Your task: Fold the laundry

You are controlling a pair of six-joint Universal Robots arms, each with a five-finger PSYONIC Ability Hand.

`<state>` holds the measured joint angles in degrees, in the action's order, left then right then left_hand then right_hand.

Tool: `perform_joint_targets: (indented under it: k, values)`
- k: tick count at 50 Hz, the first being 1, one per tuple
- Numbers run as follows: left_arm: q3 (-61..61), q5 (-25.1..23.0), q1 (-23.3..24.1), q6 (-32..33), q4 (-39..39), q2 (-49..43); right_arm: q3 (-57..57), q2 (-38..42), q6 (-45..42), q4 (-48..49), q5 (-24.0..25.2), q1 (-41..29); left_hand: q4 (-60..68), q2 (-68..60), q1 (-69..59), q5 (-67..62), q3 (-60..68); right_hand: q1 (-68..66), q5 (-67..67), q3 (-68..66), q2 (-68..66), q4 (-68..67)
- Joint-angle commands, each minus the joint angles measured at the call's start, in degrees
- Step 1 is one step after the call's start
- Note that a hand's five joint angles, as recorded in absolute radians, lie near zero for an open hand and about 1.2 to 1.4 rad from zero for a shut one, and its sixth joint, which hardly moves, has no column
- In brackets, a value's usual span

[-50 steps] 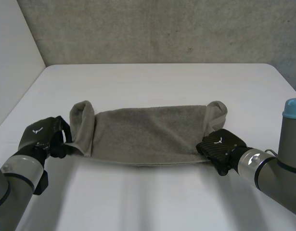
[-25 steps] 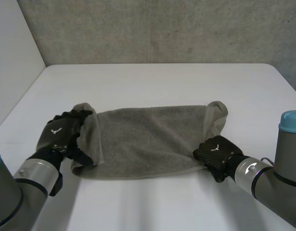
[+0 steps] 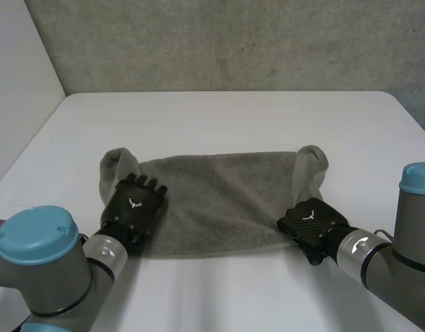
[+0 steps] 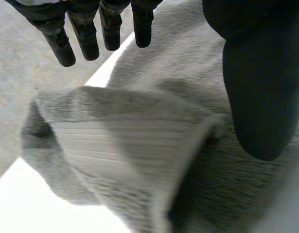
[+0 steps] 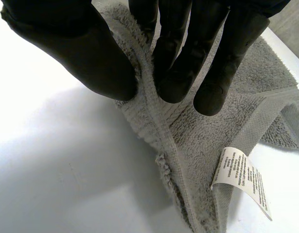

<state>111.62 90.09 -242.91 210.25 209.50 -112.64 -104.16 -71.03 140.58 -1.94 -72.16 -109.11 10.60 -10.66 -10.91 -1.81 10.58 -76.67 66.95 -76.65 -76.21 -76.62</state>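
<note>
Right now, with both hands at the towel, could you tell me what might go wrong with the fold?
1. The right hand pinches only the hem of the towel between thumb and fingers; a pull could slip it free.
2. The left hand is open over the turned-over left end, gripping nothing, so that side may drag.
3. Both ends are curled over; folding might trap creases.

White table (image 3: 219, 117), evenly lit; grey concrete wall (image 3: 233, 41) at 12 o'clock, plain white wall (image 3: 19, 83) at 10 o'clock.

Rough grey terry-cloth towel (image 3: 219, 194), smooth table (image 3: 233, 117)
</note>
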Motion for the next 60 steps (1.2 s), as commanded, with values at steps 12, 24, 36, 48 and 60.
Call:
perform_joint_targets:
  k: [12, 24, 36, 48, 60]
  values:
    - [-6.4, 11.8, -18.8, 2.4, 7.1, 0.0, 0.1, -0.3, 0.1, 0.5, -0.1, 0.6, 5.0, -4.9, -4.7, -3.8, 5.0, -3.3, 3.0, -3.4, -3.8, -3.4]
    - [1.0, 10.1, -23.9, -0.8, 6.4, 10.8, 0.2, -0.2, 0.4, 0.6, -0.1, 0.6, 2.5, -2.4, -2.2, -1.3, 2.5, -3.3, 3.0, -3.4, -3.8, -3.4]
    - [8.8, -0.4, -23.7, -4.6, 6.4, 19.9, 0.0, -0.3, 0.6, 1.7, -0.1, 0.6, 1.3, -1.2, -1.0, -0.1, 1.3, -3.3, 3.0, -3.4, -3.8, -3.4]
    - [12.0, -15.4, -24.6, -4.3, 3.5, 21.1, 0.7, -4.9, 10.6, 5.3, 0.1, 4.1, 2.1, -2.1, -1.8, -0.9, 2.2, -3.3, 3.0, -3.4, -3.8, -3.4]
    - [12.7, -25.2, -30.2, -3.8, -8.1, 18.6, 1.1, -5.3, 14.0, 6.4, 0.0, 6.3, 3.0, -2.9, -2.7, -1.8, 3.0, -3.3, 3.0, -3.4, -3.8, -3.4]
